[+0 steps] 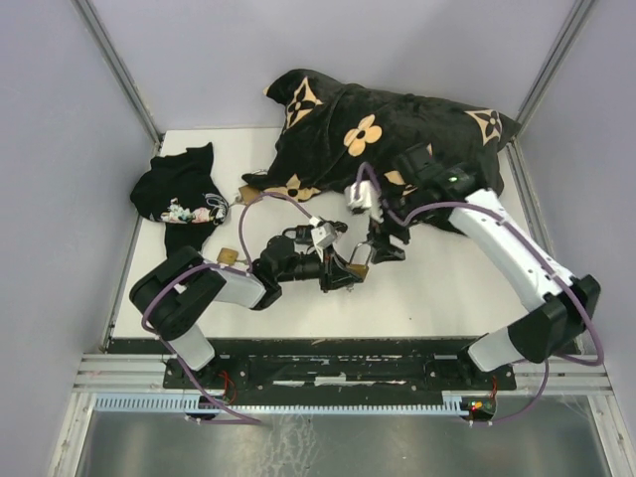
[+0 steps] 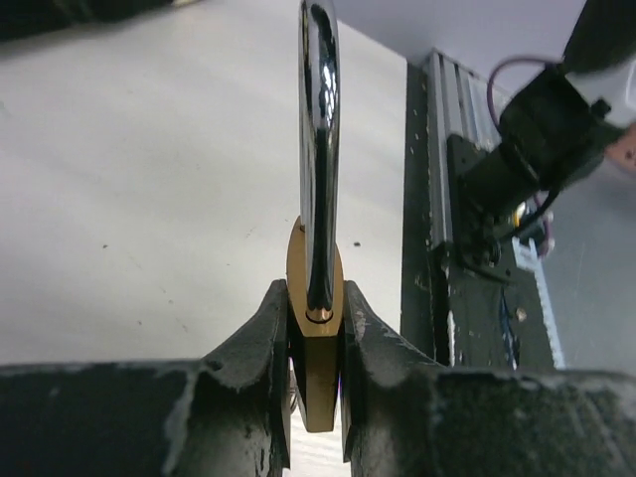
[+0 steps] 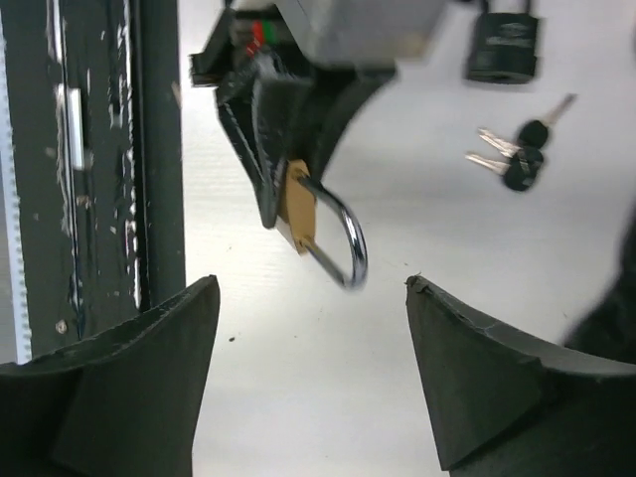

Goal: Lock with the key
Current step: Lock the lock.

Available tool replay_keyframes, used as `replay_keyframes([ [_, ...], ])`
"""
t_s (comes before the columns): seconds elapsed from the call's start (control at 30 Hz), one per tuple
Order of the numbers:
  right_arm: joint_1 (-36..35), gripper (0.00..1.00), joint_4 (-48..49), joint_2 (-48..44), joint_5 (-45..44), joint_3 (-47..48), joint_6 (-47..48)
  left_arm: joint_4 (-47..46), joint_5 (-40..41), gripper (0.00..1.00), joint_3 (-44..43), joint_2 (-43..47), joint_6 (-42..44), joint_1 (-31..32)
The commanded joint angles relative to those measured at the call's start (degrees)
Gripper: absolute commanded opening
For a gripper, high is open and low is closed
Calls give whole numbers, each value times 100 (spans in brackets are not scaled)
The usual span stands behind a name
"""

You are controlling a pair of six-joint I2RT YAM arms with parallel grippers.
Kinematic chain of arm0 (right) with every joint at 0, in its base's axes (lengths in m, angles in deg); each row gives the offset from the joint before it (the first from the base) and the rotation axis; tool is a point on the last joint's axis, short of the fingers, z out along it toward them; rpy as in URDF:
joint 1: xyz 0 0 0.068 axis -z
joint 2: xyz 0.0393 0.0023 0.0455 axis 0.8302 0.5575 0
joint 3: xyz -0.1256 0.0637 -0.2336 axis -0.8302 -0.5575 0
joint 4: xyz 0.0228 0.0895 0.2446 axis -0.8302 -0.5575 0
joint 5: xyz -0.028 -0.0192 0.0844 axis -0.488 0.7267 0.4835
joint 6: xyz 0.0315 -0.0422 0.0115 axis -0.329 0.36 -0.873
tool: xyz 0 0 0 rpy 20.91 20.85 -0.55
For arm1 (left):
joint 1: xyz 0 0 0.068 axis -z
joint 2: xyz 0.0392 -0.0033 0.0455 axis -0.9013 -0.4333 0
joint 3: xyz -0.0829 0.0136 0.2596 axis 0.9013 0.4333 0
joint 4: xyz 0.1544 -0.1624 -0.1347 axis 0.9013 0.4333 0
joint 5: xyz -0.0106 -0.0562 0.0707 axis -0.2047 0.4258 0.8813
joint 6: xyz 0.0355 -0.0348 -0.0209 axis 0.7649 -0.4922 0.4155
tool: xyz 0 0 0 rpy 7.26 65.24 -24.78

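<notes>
A brass padlock [image 2: 318,383] with a chrome shackle [image 2: 318,119] sits clamped between the fingers of my left gripper [image 2: 316,298], which is shut on its body. In the top view that gripper [image 1: 348,270] holds the padlock [image 1: 359,257] well above the white table at mid-front. My right gripper [image 3: 313,288] is open and empty, a short way from the shackle [image 3: 343,243]. In the top view the right gripper [image 1: 384,241] hangs just right of the lock. Two black-headed keys [image 3: 519,159] lie on the table beyond it. Whether the shackle is latched cannot be told.
A black padlock [image 3: 502,45] lies near the keys. A large black flower-patterned cloth [image 1: 388,124] covers the back of the table, and a smaller black bundle [image 1: 179,189] lies at back left. Another brass piece [image 1: 228,256] rests beside the left arm. The black base rail [image 3: 159,149] borders the near edge.
</notes>
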Motion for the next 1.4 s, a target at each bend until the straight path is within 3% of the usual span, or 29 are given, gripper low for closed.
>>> replay_keyframes([
  [0.0, 778, 86, 539, -869, 1088, 286, -978, -1916, 1027, 3, 383, 544, -1680, -135],
  [0.2, 1148, 91, 2463, -1864, 2404, -960, -2797, -2104, 2653, 3, 514, 1201, -2940, -175],
  [0.3, 1374, 90, 4722, -2102, 3058, -2217, -4860, -2098, 3147, 3, 406, 1483, -3384, -167],
  [0.37, 1436, 90, 6231, -2117, 3015, -2862, -6418, -2194, 3432, 3, 339, 1603, -3615, -133],
  [0.6, 1446, 90, 9754, -1698, 2313, -3896, -9401, -2504, 4187, 3, 126, 1768, -4190, 85],
  [0.8, 1363, 85, 10584, -1531, 2054, -4182, -10265, -2951, 4423, 3, -110, 1571, -4471, 315],
  [1.1, 1001, 76, 9990, -1511, 2302, -3910, -10061, -3336, 4638, 3, -360, 1247, -4732, 456],
  [1.37, 990, 57, 9980, -1555, 2331, -3823, -10057, -3353, 4668, 3, -331, 1212, -4797, 473],
])
